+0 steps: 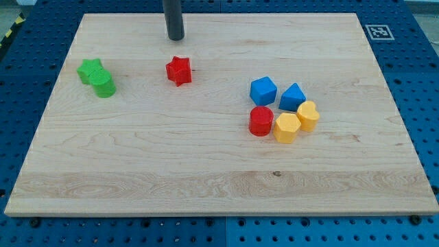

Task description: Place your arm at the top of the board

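My tip (175,38) rests on the wooden board (206,165) near the view's top edge, left of centre. A red star block (178,70) lies just below the tip, a short gap apart. A green star block (90,70) and a green cylinder (104,85) touch each other at the view's left. At the right of centre sits a cluster: two blue blocks (263,90) (293,97), a red cylinder (260,121), a yellow hexagon block (286,127) and a yellow heart-like block (308,115).
The board lies on a blue perforated table (418,62). A black-and-white marker tag (378,31) sits at the board's top right corner.
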{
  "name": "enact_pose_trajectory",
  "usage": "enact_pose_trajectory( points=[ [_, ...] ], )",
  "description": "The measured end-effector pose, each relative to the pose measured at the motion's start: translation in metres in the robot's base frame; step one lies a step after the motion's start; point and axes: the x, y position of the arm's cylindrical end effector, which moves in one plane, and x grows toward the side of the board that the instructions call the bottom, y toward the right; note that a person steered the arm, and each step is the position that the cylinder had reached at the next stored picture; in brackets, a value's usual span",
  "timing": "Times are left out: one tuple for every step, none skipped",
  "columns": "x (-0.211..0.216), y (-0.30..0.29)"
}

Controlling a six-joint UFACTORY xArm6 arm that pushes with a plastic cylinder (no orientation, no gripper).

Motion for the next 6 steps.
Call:
enact_pose_trajectory(
  points=[
    [-0.007,0.000],
    [-0.013,0.000],
    [-0.020,0.000],
    [-0.028,0.000],
    [-0.038,0.000],
    [-0.048,0.000]
  ],
)
